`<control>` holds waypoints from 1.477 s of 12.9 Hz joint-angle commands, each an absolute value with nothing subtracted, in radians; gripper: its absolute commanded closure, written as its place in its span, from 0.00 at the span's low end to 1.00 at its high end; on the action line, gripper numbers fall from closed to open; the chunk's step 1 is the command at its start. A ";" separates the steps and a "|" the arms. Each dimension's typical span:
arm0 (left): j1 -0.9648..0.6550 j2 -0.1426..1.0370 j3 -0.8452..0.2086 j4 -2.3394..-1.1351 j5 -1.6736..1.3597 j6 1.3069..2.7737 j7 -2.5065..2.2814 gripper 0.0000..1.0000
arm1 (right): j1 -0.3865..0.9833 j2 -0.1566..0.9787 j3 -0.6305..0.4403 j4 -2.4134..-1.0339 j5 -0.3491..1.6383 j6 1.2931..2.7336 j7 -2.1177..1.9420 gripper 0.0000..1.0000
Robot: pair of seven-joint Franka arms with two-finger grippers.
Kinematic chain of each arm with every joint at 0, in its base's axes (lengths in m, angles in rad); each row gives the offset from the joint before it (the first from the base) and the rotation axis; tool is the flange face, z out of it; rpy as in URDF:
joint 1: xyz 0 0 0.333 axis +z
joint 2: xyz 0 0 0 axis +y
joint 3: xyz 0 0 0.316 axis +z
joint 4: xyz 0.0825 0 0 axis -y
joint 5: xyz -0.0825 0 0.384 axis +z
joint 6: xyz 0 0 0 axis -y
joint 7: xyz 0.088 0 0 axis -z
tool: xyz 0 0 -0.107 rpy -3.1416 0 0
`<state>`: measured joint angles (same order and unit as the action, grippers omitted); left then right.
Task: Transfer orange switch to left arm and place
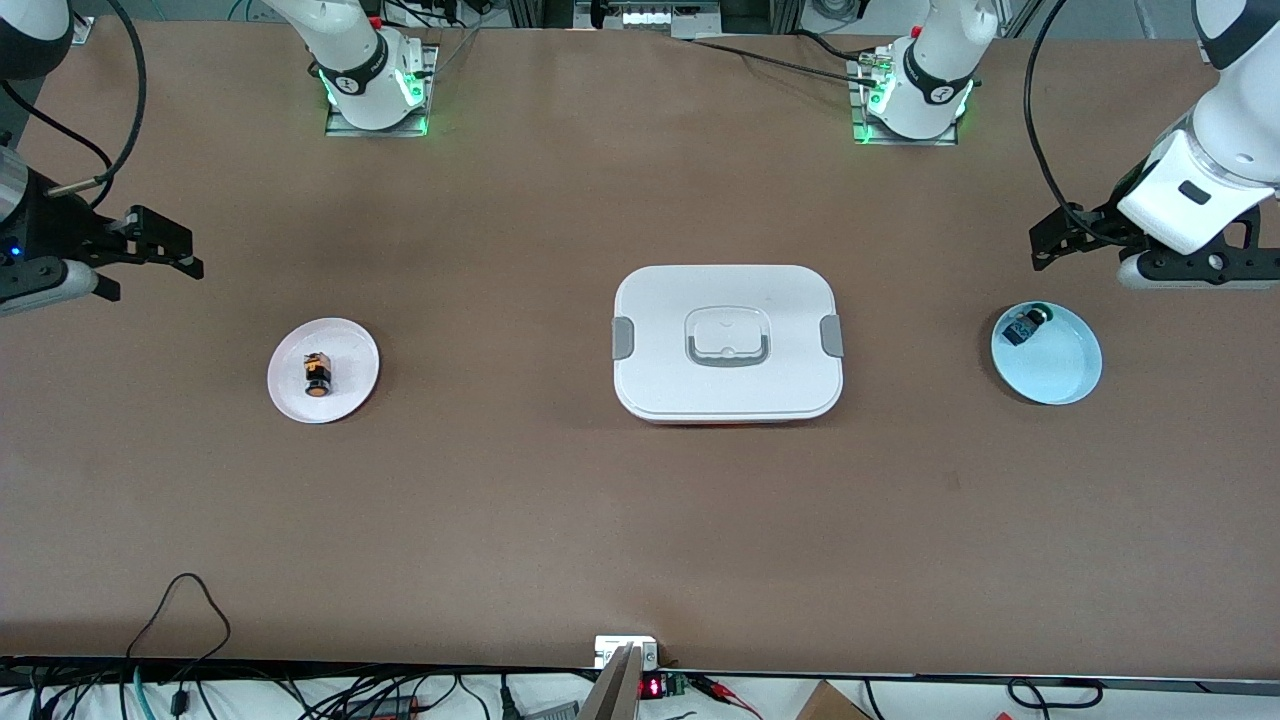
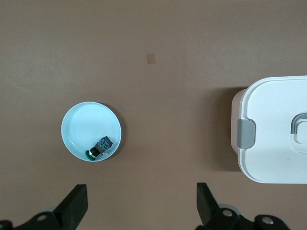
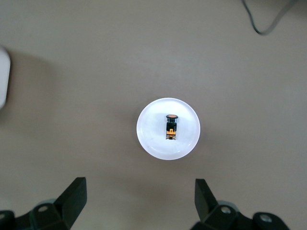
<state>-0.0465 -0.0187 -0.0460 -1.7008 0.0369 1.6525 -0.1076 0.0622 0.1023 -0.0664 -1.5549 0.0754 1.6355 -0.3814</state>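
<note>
Orange switch lying on its side on white plate toward the right arm's end of the desk, long axis running toward the front camera, cap end nearest it. Right gripper released, empty, up beside that plate, far closer than left gripper, likewise released above blue plate. Box squarely between the plates.

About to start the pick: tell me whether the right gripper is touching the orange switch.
Apart. The right wrist view shows the right gripper open, with bare table between its fingers and the white plate holding the orange switch.
</note>
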 commanded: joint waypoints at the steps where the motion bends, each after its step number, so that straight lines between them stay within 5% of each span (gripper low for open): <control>1: -0.051 -0.008 -0.049 -1.672 0.035 1.631 -0.114 0.00 | 0.054 0.123 -0.060 -1.532 0.061 1.635 -0.592 0.00; 7: -0.051 -0.008 -0.048 -1.672 0.035 1.631 -0.113 0.00 | 0.096 0.130 -0.048 -1.534 -0.024 1.661 -0.710 0.00; 14: -0.051 -0.008 -0.048 -1.672 0.035 1.631 -0.112 0.00 | 0.124 0.284 -0.048 -1.546 -0.020 1.695 -0.935 0.00; 19: -0.049 -0.008 -0.048 -1.672 0.035 1.631 -0.112 0.00 | 0.077 0.344 -0.048 -1.780 -0.023 2.056 -1.418 0.00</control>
<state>-0.0470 -0.0186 -0.0488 -1.7003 0.0369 1.6520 -0.1077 0.1048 0.3469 -0.0534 -1.6773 -0.0115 1.9350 -1.2767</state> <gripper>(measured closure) 0.000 0.000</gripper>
